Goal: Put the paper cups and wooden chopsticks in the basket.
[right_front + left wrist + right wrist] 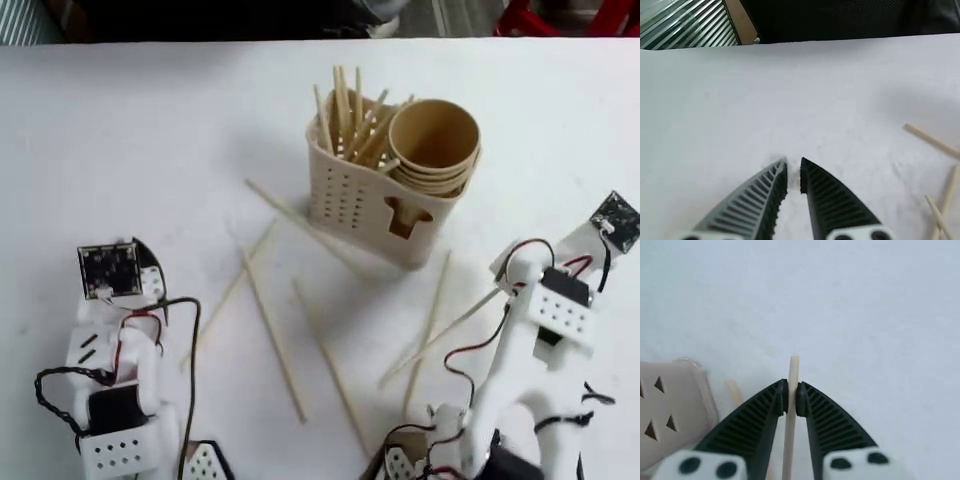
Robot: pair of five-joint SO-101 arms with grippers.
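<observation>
A cream perforated basket [360, 205] stands at the table's middle back, holding a stack of brown paper cups [435, 140] and a bundle of upright wooden chopsticks [350, 115]. Several loose chopsticks [272, 335] lie on the white table in front of it. My right gripper [791, 390] is shut on one chopstick [793, 367], low over the table just right of the basket [670, 405]; that held chopstick [440, 335] slants down-left from the right gripper [503, 275]. My left gripper [793, 167] is slightly open with nothing in it, at the front left, with chopstick ends [932, 140] off to its side.
The white table [150, 150] has open room to the left and behind the basket. The table's far edge [840, 40] meets a dark background. Cables hang around both arm bases at the front edge.
</observation>
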